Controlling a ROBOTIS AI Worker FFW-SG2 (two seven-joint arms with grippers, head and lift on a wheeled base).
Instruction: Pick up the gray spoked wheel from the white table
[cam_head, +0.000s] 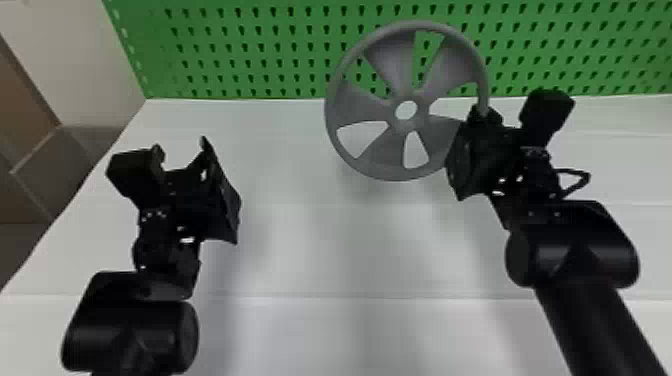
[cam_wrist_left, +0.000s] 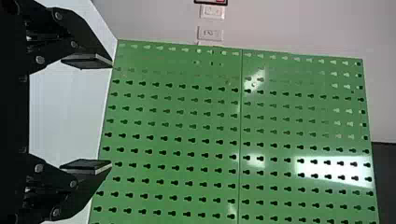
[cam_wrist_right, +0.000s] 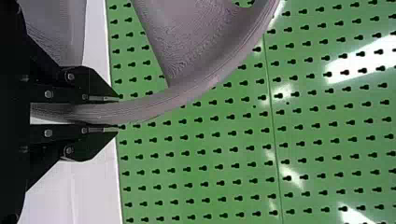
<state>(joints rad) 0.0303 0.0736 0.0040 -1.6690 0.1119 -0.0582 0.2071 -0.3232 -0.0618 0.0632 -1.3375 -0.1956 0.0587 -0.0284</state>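
My right gripper (cam_head: 484, 112) is shut on the right side of the gray spoked wheel's rim. The wheel (cam_head: 372, 107) is held tilted up above the white table (cam_head: 320, 240), its face toward the head camera and a faint shadow beneath it. In the right wrist view, the rim of the wheel (cam_wrist_right: 154, 105) runs between the two fingers of the right gripper (cam_wrist_right: 116, 112). Over the table's left part, my left gripper (cam_head: 182, 150) stands open and apart from the wheel. The left wrist view has the left gripper (cam_wrist_left: 112, 114) with its fingers wide apart and nothing between them.
A green pegboard (cam_head: 260, 50) rises along the table's back edge, behind the wheel. Beyond the table's left edge are a pale wall (cam_head: 65, 60) and a brown surface. Wall outlets (cam_wrist_left: 211, 32) sit past the pegboard in the left wrist view.
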